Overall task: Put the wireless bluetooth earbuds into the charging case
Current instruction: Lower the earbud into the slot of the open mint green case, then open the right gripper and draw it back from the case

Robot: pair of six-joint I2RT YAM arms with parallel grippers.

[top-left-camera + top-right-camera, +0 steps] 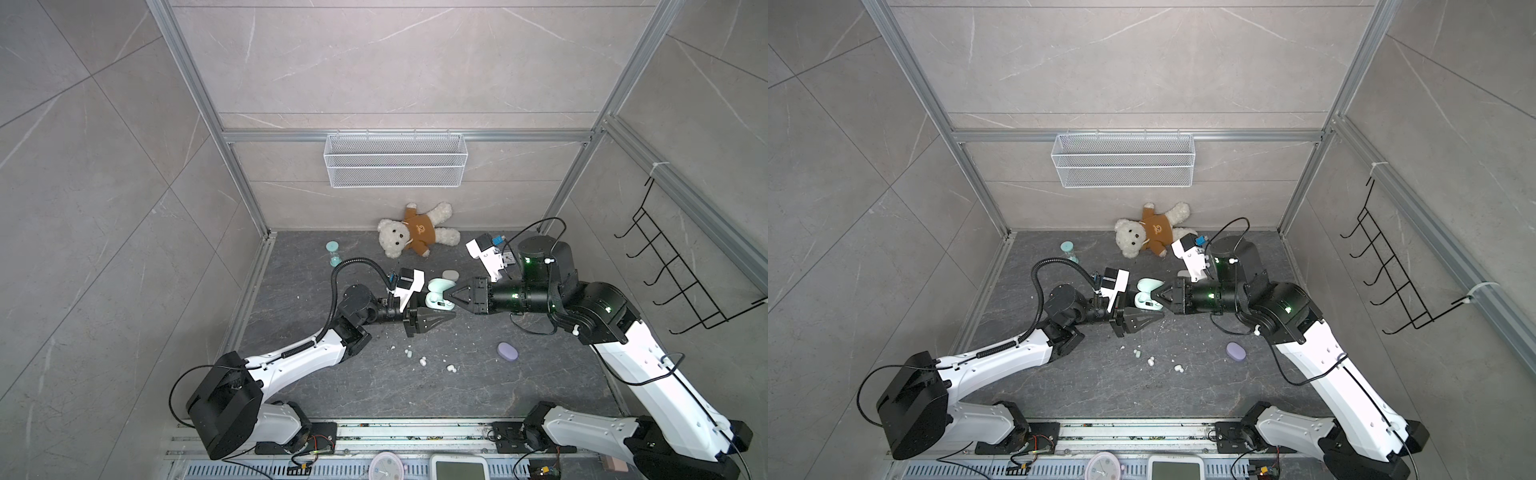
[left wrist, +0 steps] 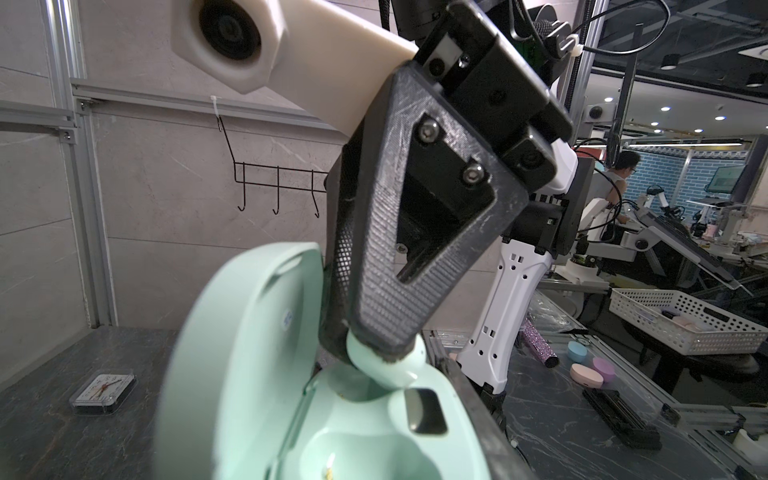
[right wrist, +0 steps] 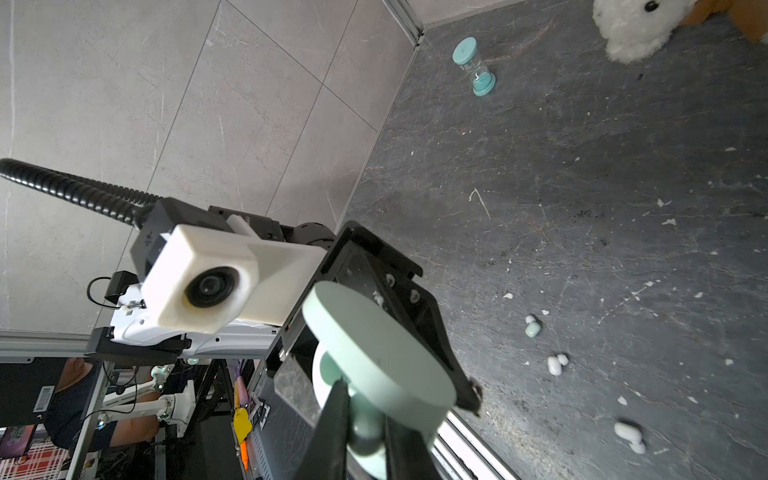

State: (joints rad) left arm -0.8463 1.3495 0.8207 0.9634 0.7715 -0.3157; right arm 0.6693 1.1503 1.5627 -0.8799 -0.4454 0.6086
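The mint green charging case point(image 1: 435, 286) point(image 2: 249, 353) stands open, raised off the table, with my left gripper point(image 1: 442, 309) point(image 2: 374, 461) shut on its base. My right gripper point(image 1: 446, 296) point(image 3: 368, 436) is shut on a mint earbud point(image 2: 382, 370) point(image 3: 365, 432) and holds it at the far socket of the case, touching it. The near socket point(image 2: 345, 453) shows bare. In both top views the two grippers meet tip to tip at the table's middle. Loose earbuds lie on the table: a mint one point(image 3: 532, 328) and two white ones point(image 3: 555, 365) point(image 3: 629, 434).
A lilac case point(image 1: 507, 351) lies in front of the right arm, a pale grey case point(image 1: 450, 275) behind the grippers. A teddy bear point(image 1: 415, 232) and an hourglass point(image 1: 333, 253) sit at the back. White crumbs point(image 1: 392, 347) dot the slab. A small clock point(image 2: 102, 392) lies flat.
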